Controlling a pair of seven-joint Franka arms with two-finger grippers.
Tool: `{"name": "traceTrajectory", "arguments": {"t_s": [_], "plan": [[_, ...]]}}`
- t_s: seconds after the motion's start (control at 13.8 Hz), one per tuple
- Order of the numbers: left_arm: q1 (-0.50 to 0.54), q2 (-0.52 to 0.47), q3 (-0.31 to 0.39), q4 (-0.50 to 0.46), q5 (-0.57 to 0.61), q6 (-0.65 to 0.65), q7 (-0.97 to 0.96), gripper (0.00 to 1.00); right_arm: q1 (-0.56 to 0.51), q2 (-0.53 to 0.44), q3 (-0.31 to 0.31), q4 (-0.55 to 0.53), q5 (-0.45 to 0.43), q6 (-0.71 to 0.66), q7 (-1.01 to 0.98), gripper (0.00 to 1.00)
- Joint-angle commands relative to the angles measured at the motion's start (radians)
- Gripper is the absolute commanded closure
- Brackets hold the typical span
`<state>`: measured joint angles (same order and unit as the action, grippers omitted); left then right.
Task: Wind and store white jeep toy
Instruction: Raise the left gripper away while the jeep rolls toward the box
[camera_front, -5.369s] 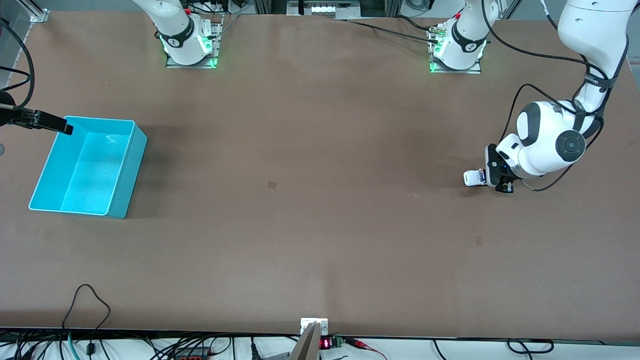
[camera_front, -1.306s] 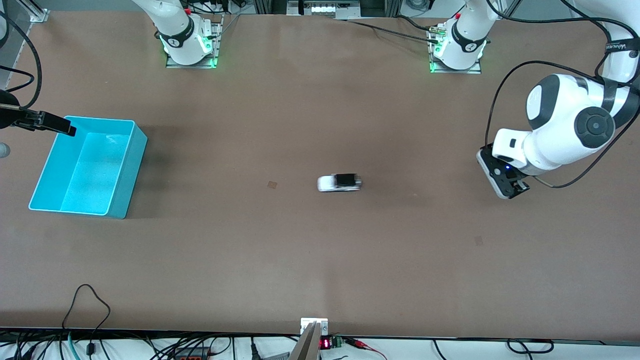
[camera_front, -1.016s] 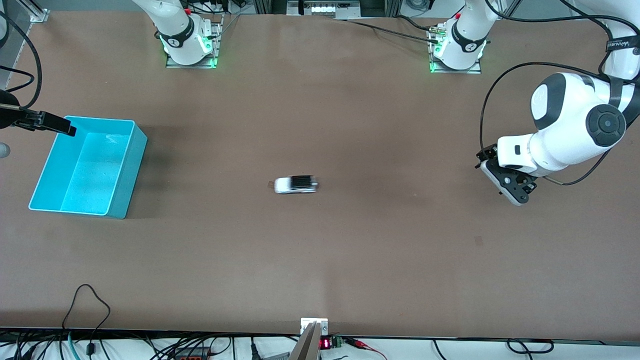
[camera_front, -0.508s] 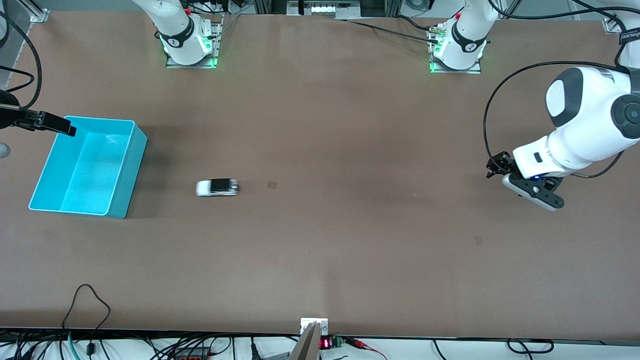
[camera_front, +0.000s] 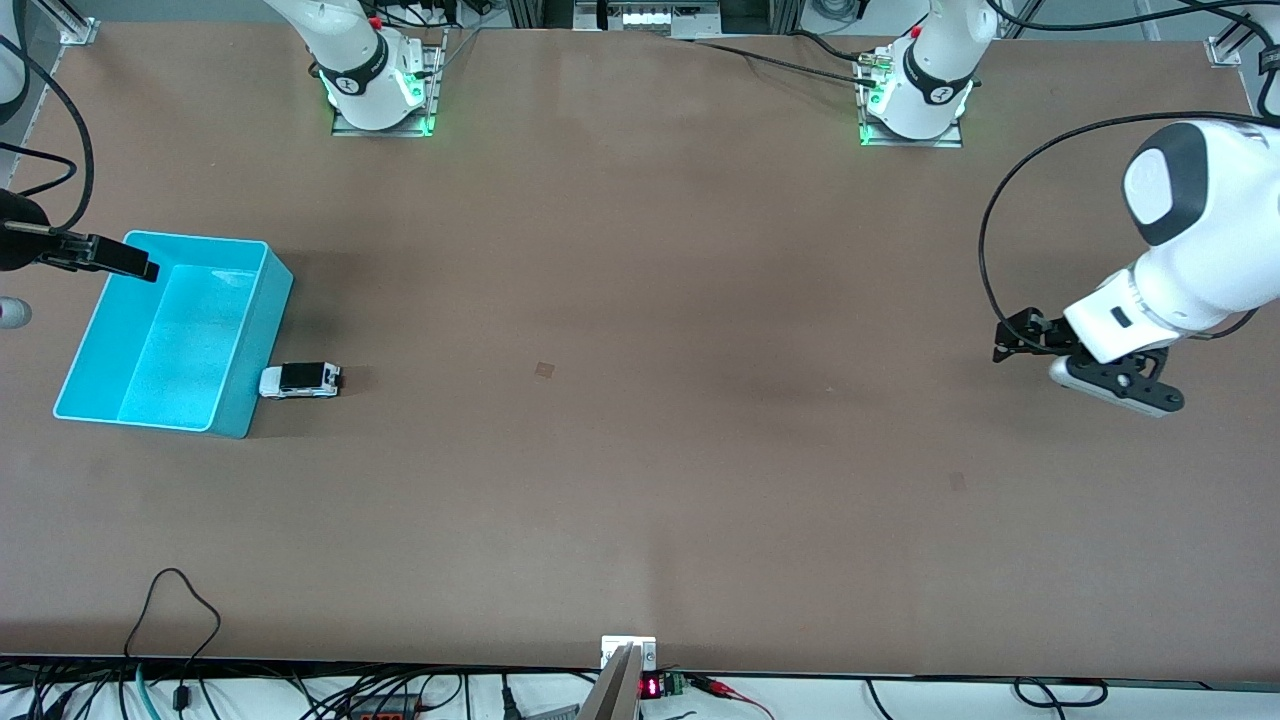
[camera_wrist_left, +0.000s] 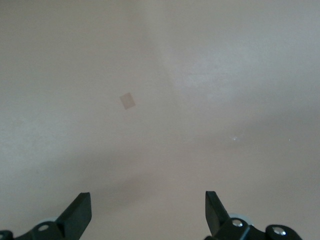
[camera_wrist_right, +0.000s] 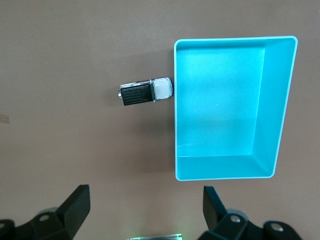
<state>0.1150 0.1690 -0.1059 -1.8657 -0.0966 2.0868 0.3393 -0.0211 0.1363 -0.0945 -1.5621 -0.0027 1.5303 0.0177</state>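
The white jeep toy (camera_front: 300, 381) (camera_wrist_right: 146, 92) stands on the table with its nose against the outer wall of the turquoise bin (camera_front: 250, 340) (camera_wrist_right: 270, 100). It is outside the bin, on the side toward the left arm's end. My right gripper (camera_front: 135, 267) (camera_wrist_right: 145, 205) hangs open and empty high over the bin's corner at the right arm's end of the table. My left gripper (camera_front: 1110, 385) (camera_wrist_left: 147, 210) is open and empty in the air over bare table at the left arm's end.
The bin holds nothing. A small square mark (camera_front: 543, 369) sits mid-table and another (camera_front: 957, 481) (camera_wrist_left: 127, 100) lies below the left gripper. Cables run along the table's front edge (camera_front: 640, 665).
The jeep has rolled across the table from near the middle to the bin and stopped against its wall. The left arm has risen and drawn back toward its end. The right gripper barely moved.
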Motion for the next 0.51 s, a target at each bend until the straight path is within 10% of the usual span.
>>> {"name": "traceTrajectory", "arguments": {"t_s": [0.0,0.44], "plan": [[-0.057,-0.037,0.072,0.011,-0.018,-0.011,-0.043,0.00,-0.003,0.002,0.002,0.014,0.007,0.001,-0.007,0.00],[-0.063,-0.074,0.091,0.060,-0.012,-0.106,-0.270,0.00,0.027,0.023,0.004,0.016,0.010,0.001,-0.007,0.00]]}}
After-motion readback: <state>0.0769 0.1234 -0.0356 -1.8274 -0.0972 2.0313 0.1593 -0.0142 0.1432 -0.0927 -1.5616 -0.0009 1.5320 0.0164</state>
